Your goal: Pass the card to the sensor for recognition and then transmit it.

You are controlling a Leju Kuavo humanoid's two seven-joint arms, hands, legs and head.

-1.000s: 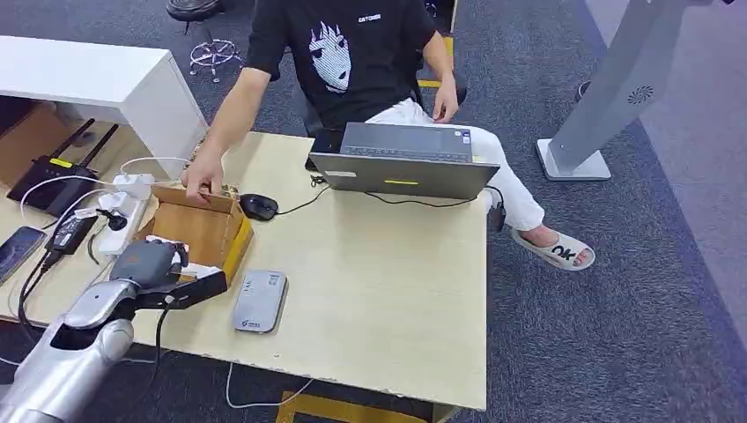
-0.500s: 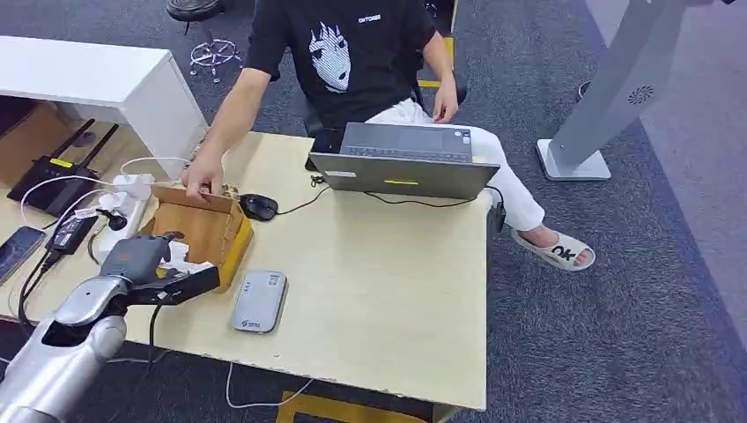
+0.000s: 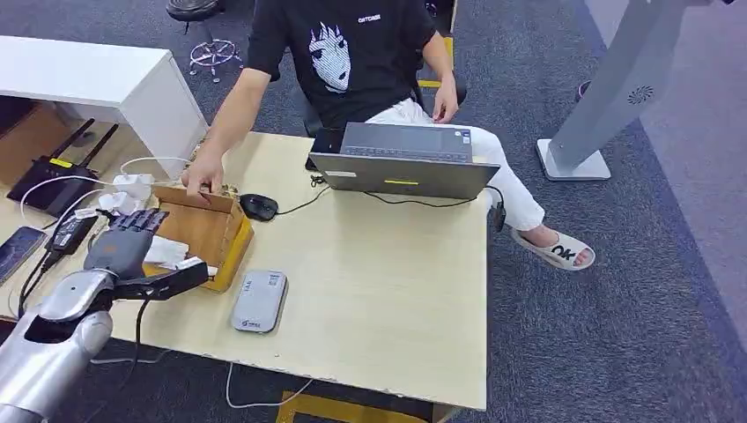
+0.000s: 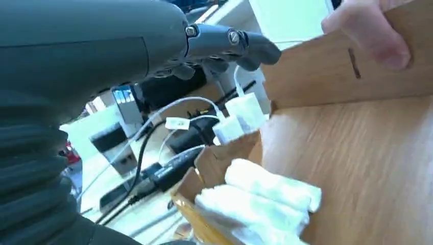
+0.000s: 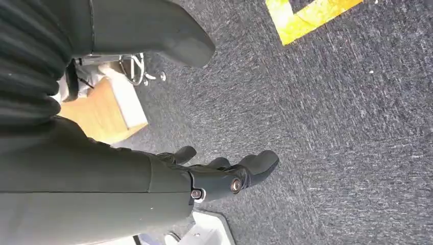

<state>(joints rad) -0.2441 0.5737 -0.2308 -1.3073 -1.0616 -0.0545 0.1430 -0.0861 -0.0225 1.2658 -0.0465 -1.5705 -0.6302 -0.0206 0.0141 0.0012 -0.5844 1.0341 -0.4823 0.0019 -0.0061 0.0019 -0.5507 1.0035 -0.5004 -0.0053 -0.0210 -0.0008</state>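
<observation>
Over the open cardboard box [image 3: 204, 231] at the table's left end, the left hand [image 3: 132, 249] now has its fingers [image 3: 139, 221] stretched out flat and apart, thumb pointing toward the middle of the table, holding nothing. A second ago those fingers were curled under the palm, and the hand sat nearer the robot; it has since slid forward and outward, toward the box's near corner and the power strip [image 3: 123, 196] beside it. In the left wrist view the fingertips [image 4: 240, 46] hang above the box's rim, apart from the white wadding [image 4: 260, 199] lying inside.

I cannot make out a card in any view; it may lie in the box under the wadding, but that is a guess. The grey reader [image 3: 258, 300], presumably the sensor, lies flat on the table just beside the box, untouched. A person's hand [image 3: 203, 179] rests on the box's far flap and has not moved.

The right hand [image 5: 224, 178] hangs over the carpet, fingers loosely extended and empty.

The opening looks like a release over the box, and the empty hand is now drawing away.
</observation>
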